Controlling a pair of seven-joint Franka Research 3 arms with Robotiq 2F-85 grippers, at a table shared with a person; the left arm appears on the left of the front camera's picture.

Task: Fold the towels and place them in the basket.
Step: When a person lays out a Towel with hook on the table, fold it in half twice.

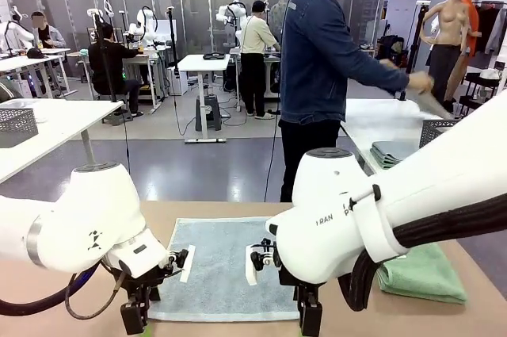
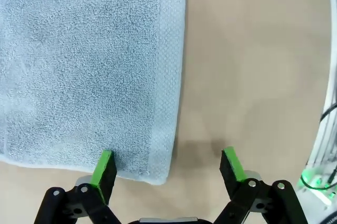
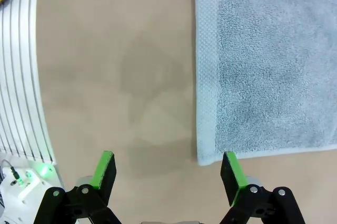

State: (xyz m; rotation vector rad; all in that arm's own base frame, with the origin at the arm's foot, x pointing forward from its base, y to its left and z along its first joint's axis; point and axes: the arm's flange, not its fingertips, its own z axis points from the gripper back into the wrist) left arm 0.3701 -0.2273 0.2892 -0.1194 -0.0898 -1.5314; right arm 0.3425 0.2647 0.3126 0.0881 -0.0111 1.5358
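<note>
A pale blue towel [image 1: 226,266] lies spread flat on the tan table in front of me. My left gripper [image 1: 135,313] hovers open over its near left corner; in the left wrist view the towel [image 2: 84,66] has that corner between the green pads of my left gripper [image 2: 167,168]. My right gripper [image 1: 309,317] is open at the near right corner; in the right wrist view the towel [image 3: 268,60] edge sits by one pad of my right gripper [image 3: 167,171]. A folded green towel [image 1: 424,273] lies at the right. A dark mesh basket [image 1: 434,131] stands on the far right table.
A person in a blue shirt [image 1: 325,51] stands across the table, turned toward the white side table [image 1: 380,119] with a cloth in hand; folded grey cloths [image 1: 396,153] lie there. Another mesh basket [image 1: 17,125] sits on the left table.
</note>
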